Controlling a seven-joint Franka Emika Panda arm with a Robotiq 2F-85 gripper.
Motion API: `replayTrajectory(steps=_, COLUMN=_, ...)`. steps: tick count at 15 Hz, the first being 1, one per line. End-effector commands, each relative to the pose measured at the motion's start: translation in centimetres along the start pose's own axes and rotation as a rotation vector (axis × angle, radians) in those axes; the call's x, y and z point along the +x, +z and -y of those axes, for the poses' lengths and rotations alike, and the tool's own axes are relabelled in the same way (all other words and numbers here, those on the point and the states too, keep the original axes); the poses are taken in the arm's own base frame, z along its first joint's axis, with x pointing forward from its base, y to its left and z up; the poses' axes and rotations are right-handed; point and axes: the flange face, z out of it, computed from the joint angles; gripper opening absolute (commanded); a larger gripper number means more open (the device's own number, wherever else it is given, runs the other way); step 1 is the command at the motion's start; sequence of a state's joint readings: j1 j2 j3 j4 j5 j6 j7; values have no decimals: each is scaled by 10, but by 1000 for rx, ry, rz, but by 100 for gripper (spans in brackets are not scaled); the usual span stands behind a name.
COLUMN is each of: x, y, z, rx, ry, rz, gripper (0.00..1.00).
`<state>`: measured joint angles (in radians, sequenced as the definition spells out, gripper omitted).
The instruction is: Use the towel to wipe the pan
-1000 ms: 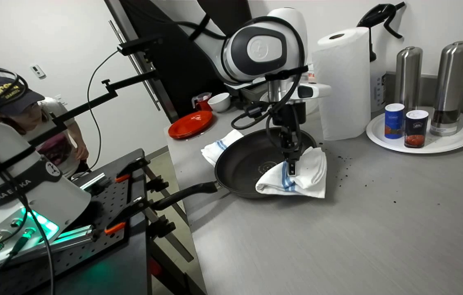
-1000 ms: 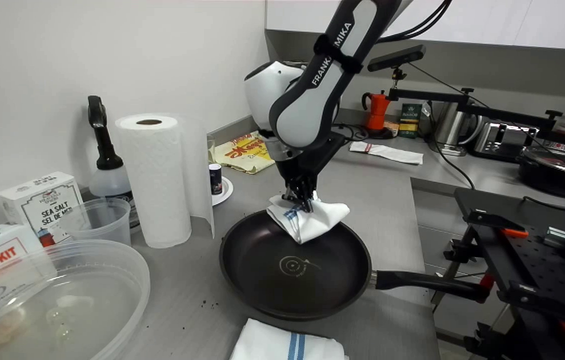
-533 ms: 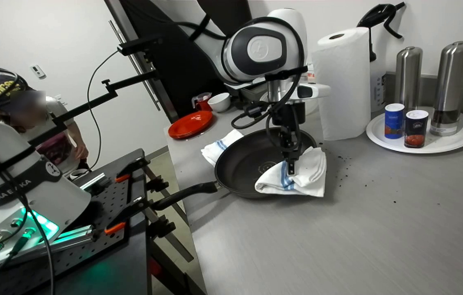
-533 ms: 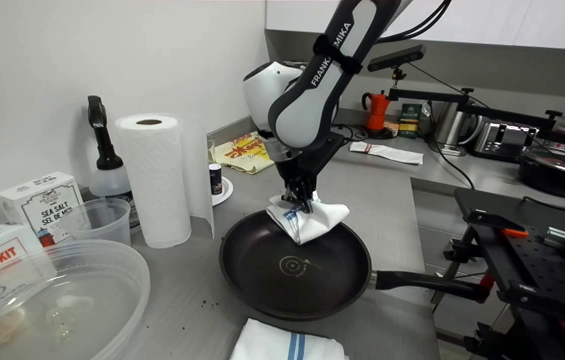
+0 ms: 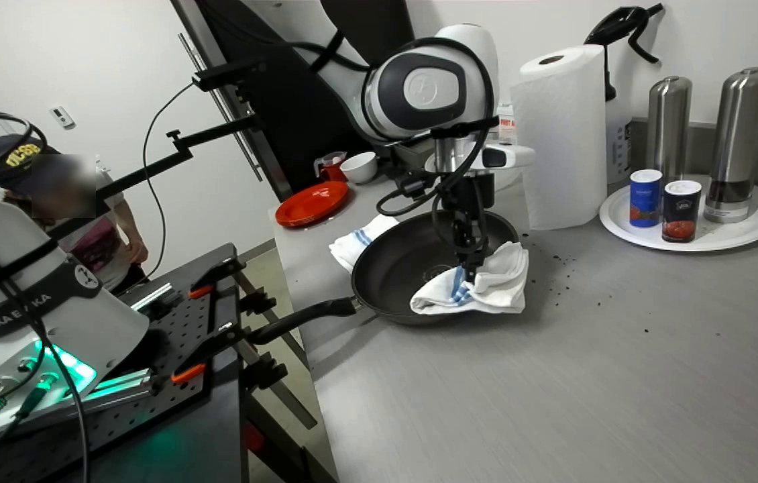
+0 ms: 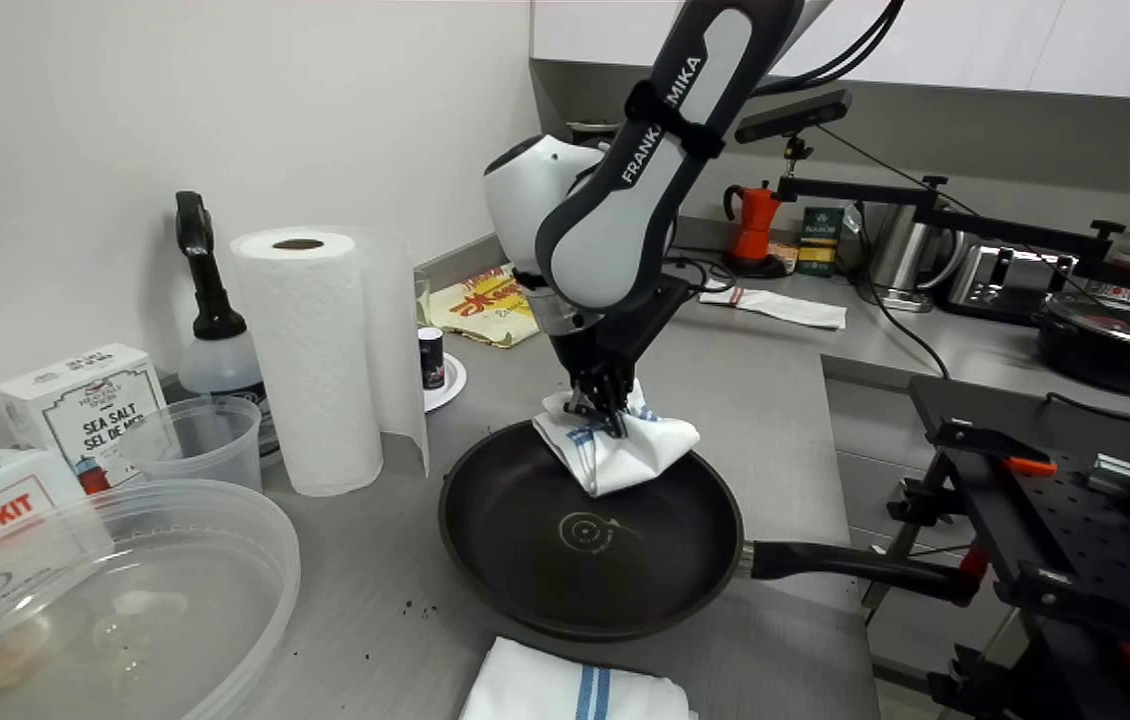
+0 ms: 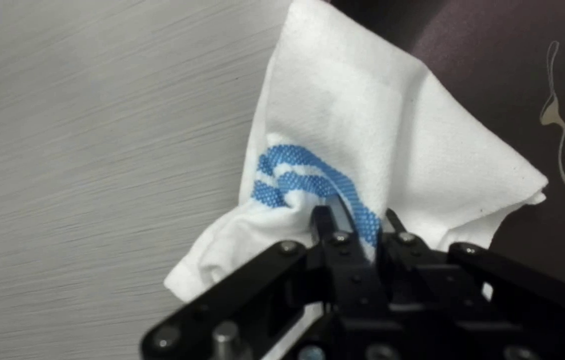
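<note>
In an exterior view the pan (image 5: 389, 268) sits by the robot-side edge of the grey tabletop (image 5: 553, 396), its black handle (image 5: 305, 318) jutting out past that edge. The towel (image 5: 496, 292) — white with blue stripes — drapes over the pan's rim, partly inside and partly outside, and the gripper (image 5: 470, 272) points down into it. A folded cloth (image 5: 352, 245) lies beyond the pan, toward the same edge, with red plates (image 5: 312, 203) farther along it. Toward the wall-side edge stand a paper towel roll (image 5: 560, 147) and a white plate (image 5: 734, 236) bearing two metal grinders (image 5: 741, 141) and two small canisters (image 5: 645, 201).

In an exterior view a clear tub (image 6: 265, 545) and a spray bottle (image 6: 217, 365) sit along the wall-side edge. The towel lies over the pan's far rim, one part hanging into the pan; the handle crosses the robot-side edge.

In the wrist view the gripper's fingers (image 7: 325, 227) stand narrow, pinching a striped fold of towel between them. The towel spreads over tabletop on one side and the pan's dark inside on the other.
</note>
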<state>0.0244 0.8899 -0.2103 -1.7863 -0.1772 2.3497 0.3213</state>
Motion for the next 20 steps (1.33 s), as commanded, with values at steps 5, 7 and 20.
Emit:
replayTrajectory(steps=5, x=5, y=35, z=15, rx=-11, ry=30, rz=32, gripper=3)
replayTrajectory(steps=7, x=7, y=40, z=15, rx=-16, ry=41, rz=39, gripper=3)
replayTrajectory(steps=20, x=16, y=28, z=56, rx=133, ry=89, rz=112, gripper=3)
